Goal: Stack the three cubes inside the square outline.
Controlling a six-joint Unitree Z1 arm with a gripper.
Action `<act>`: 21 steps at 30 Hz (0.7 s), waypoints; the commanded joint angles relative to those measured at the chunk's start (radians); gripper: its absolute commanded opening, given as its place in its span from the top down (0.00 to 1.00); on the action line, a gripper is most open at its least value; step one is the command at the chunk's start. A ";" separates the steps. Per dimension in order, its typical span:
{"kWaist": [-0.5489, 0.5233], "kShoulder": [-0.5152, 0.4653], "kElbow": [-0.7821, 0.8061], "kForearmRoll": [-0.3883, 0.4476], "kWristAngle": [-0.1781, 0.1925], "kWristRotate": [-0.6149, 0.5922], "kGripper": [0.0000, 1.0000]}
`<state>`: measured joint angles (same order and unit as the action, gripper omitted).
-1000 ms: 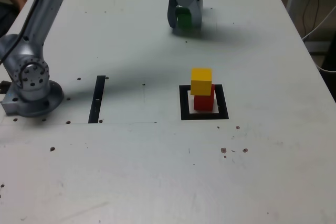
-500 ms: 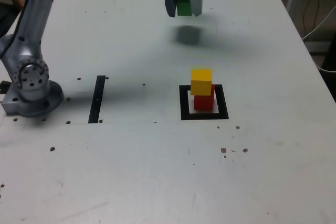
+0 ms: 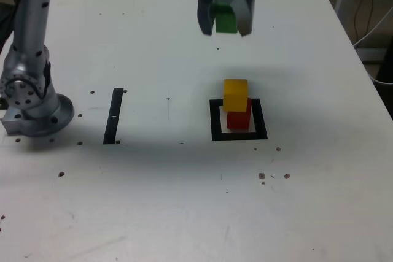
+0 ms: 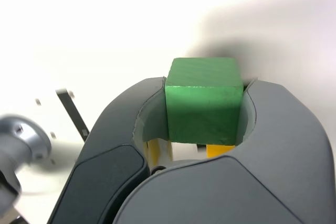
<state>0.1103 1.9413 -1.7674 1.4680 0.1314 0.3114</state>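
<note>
My gripper (image 3: 225, 26) is shut on the green cube (image 3: 225, 19) and holds it in the air above the far part of the table. The wrist view shows the green cube (image 4: 204, 99) clamped between the two grey jaws of the gripper (image 4: 202, 106). Nearer the camera, the yellow cube (image 3: 236, 94) sits on the red cube (image 3: 239, 118), slightly off-centre toward the exterior view's left. That stack stands inside the square outline (image 3: 216, 122) of black tape. The held cube is behind and well above the stack.
A straight black tape strip (image 3: 114, 115) lies on the white table (image 3: 184, 200) at the exterior view's left of the outline. The arm's grey base (image 3: 32, 102) stands at the left edge. Cables hang off the table's right side.
The gripper has lifted the green cube off the table at the far side and carried it slightly nearer and to the exterior view's right. The yellow-on-red stack has not moved.
</note>
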 commanded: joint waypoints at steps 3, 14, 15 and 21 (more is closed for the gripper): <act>-0.124 -0.028 0.014 0.004 -0.023 -0.084 0.74; -0.180 -0.043 0.050 0.003 -0.049 -0.190 0.74; -0.188 -0.040 0.056 0.002 -0.049 -0.203 0.74; -0.264 -0.018 0.056 -0.003 -0.050 -0.279 0.74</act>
<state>-0.1362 1.9135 -1.7087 1.4675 0.0834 0.0493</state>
